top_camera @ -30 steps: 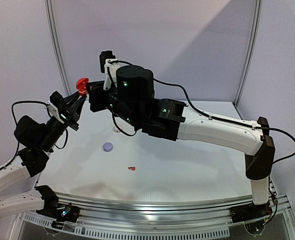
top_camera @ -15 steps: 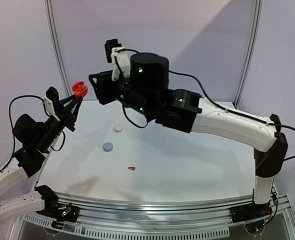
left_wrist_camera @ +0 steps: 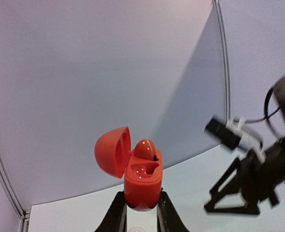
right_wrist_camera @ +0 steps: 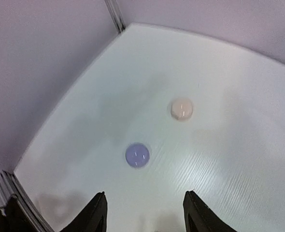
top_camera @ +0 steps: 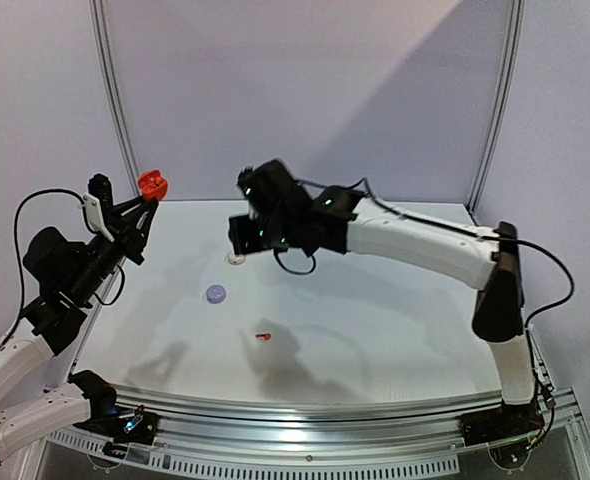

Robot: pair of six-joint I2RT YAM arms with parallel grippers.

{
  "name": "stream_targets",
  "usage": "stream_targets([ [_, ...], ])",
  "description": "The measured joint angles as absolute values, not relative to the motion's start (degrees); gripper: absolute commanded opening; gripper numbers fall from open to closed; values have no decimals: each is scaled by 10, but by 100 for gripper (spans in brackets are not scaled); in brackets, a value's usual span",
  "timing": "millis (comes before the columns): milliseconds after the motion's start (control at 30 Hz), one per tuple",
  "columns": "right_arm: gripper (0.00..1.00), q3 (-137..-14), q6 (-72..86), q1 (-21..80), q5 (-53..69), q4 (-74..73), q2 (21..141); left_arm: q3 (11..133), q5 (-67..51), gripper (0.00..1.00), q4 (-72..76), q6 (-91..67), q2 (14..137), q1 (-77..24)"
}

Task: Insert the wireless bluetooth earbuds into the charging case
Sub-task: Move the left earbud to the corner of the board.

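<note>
You've got a white table (top_camera: 395, 330), its curved near edge trimmed with a ribbed metal rail (top_camera: 325, 405). Plain pale lavender walls (top_camera: 315, 90) close it in. A slim metal pole (top_camera: 113, 110) stands back left, another pole (top_camera: 500, 110) back right. Soft light, diagonal shade on the back wall, faint grey shadows (top_camera: 275, 365) on the table.

Left arm (top_camera: 10, 360): white shell links, black joint housings. A thin black cable (top_camera: 50, 194) loops loose off its upper part. Left gripper (top_camera: 147, 205): black frame with a white bracket (top_camera: 95, 212) on one side; fingers (left_wrist_camera: 117, 215) black, slim.

Right arm (top_camera: 425, 245): long white links, black elbow block (top_camera: 497, 300), black wrist housing with small green lights (top_camera: 245, 190). A second black cable (top_camera: 571, 280) arcs past the elbow. Right gripper (right_wrist_camera: 145, 217): fingers (right_wrist_camera: 96, 212) black, slim, narrow-tipped.

Left base mount (top_camera: 130, 428): black, one green light.
</note>
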State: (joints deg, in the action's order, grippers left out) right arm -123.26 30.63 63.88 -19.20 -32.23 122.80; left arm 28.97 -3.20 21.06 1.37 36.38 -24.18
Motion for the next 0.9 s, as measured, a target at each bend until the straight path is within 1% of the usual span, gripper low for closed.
stream_targets([
  [133, 34, -1239, 316, 642, -149, -406, 1322, 290, -41, 0, 204, 8, 364, -241],
  [200, 31, -1233, 324, 643, -130, -436, 1346, 290, -43, 0, 202, 8, 363, -240],
  [300, 30, -1216, 335, 643, -94, -449, 1350, 290, -47, 0, 202, 8, 364, -239],
  [467, 28, -1195, 345, 644, -26, -421, 1353, 290, -54, 0, 202, 6, 364, -238],
  [667, 26, -1280, 327, 644, -20, -419, 1419, 290, -59, 0, 202, 6, 366, -238],
  [900, 25, -1278, 322, 644, -28, -430, 1450, 290, -61, 0, 201, 6, 366, -237],
])
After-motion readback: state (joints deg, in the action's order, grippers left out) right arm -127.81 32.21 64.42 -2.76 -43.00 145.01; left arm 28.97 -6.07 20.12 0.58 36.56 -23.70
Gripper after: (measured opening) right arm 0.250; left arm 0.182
